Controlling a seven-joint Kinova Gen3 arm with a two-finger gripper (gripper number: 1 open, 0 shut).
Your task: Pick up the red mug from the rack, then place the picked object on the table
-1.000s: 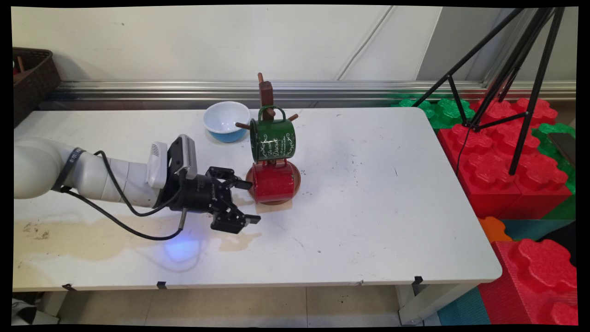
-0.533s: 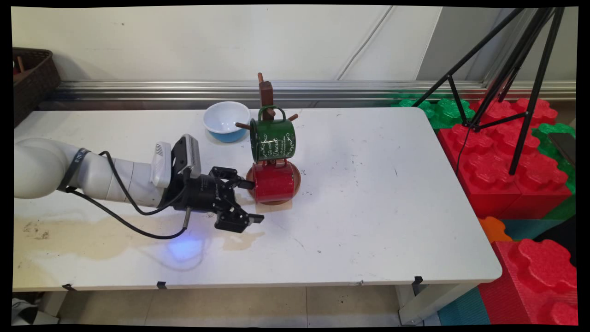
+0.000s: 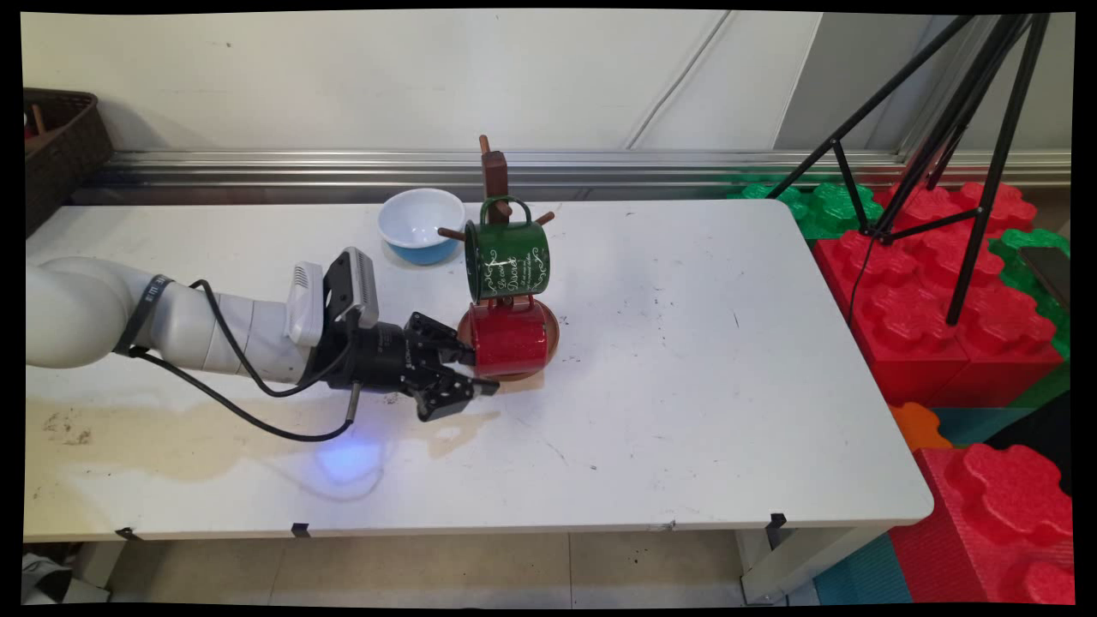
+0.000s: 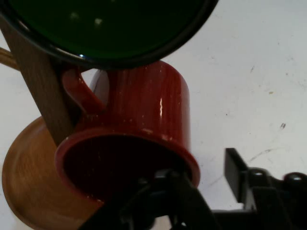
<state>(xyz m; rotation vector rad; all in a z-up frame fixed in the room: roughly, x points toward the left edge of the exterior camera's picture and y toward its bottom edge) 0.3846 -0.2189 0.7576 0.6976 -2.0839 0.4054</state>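
- The surface (image 3: 686,360) is bare white to the right of the rack and toward its near edge, so there is plenty of open room on those sides; the left near part carries a wide brownish stain.
- At the far edge a bowl (image 3: 422,224), white inside and blue outside, sits just left of the rack (image 3: 494,171), near the wall rail.
- A dark basket (image 3: 60,146) stands at the far left corner, well apart from everything else.
- Off the right edge are red and green foam blocks (image 3: 943,283) and a black tripod (image 3: 960,128).
- The pincer (image 3: 471,367) lies low and nearly level, reaching in from the left, its jaws narrowed about the rim of the red mug (image 3: 507,338); in the hand view one finger goes inside the mug's mouth and the other sits outside its wall, though I cannot tell whether they press on it.
- The red mug (image 4: 144,129) hangs on its side from a low peg of the rack, mouth toward the pincer, glossy with fine speckles, just above the rack's round wooden base (image 4: 29,182).
- A green mug (image 3: 506,257) with white lettering hangs right above it, nearly touching.
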